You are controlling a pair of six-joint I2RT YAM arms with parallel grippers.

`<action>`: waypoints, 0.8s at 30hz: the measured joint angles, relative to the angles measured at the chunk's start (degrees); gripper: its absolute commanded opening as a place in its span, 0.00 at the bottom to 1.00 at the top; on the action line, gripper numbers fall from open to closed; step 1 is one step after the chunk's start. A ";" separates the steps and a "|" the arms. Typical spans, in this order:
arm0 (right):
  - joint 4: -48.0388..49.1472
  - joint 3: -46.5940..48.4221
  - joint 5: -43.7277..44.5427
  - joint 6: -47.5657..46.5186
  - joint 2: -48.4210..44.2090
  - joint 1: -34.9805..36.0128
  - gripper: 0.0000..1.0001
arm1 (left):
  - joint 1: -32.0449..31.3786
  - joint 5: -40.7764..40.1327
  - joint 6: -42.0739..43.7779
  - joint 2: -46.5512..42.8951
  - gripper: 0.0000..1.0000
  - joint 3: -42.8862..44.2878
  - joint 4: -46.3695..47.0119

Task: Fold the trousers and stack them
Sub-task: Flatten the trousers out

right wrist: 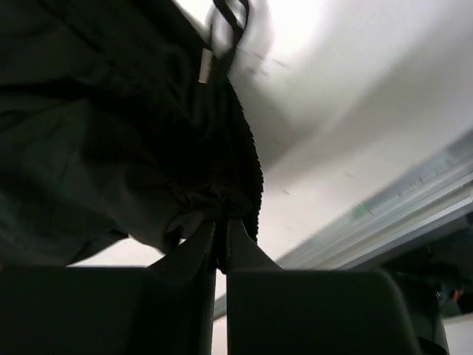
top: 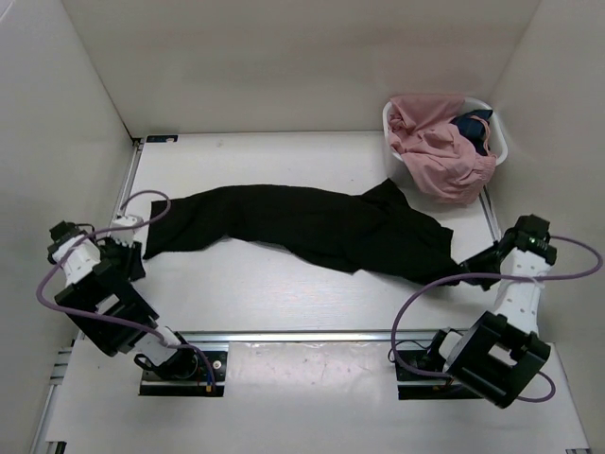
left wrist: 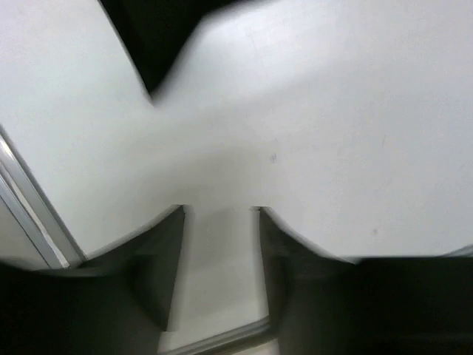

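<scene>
One pair of trousers (top: 312,225) lies stretched across the desk (top: 284,298). At a leg end the left pincer (left wrist: 220,214) stands spread and empty over bare desk; the right pincer (right wrist: 220,225) is pressed together, pinching the ribbed waist end.

The trousers (top: 312,227), black and rumpled, lie stretched sideways, waistband end at right.
</scene>
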 measured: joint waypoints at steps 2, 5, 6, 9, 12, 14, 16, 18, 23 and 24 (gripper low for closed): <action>-0.31 -3.98 0.72 0.11 -2.43 0.00 0.00 | 2.16 -0.76 3.08 -2.25 0.72 -3.87 -0.07; 0.24 -6.71 1.01 0.13 -3.93 0.00 0.00 | 6.40 -2.38 6.93 -4.28 0.73 -5.92 -0.28; 0.44 -7.04 1.03 0.11 -3.96 0.00 0.00 | 7.56 -2.73 7.76 -4.57 0.73 -5.92 -0.17; 1.55 -7.48 1.20 -0.04 -3.80 0.00 0.00 | 10.32 -3.50 8.59 -4.61 0.79 -4.61 -0.04; 2.29 -7.48 1.27 -0.39 -3.32 0.00 0.00 | 9.88 -2.67 6.64 -3.61 0.81 -1.18 -0.04; 2.67 -7.45 1.36 -0.72 -2.43 0.00 0.00 | 7.52 -2.36 2.82 -1.84 0.81 2.40 0.39; 2.91 -7.30 1.36 -1.14 -1.36 0.00 0.00 | 3.30 -1.57 -2.21 1.25 0.81 6.45 1.73; 2.97 -7.02 1.36 -1.46 -0.68 0.00 0.00 | -0.55 -0.98 -7.76 4.59 0.81 9.29 3.54; 3.02 -5.51 1.36 -2.10 -0.15 0.00 0.00 | -9.86 -4.15 -20.83 12.22 0.84 11.54 9.07; 3.10 -5.31 1.36 -2.16 0.02 0.00 0.00 | -11.50 -5.62 -22.91 13.60 0.84 11.56 10.03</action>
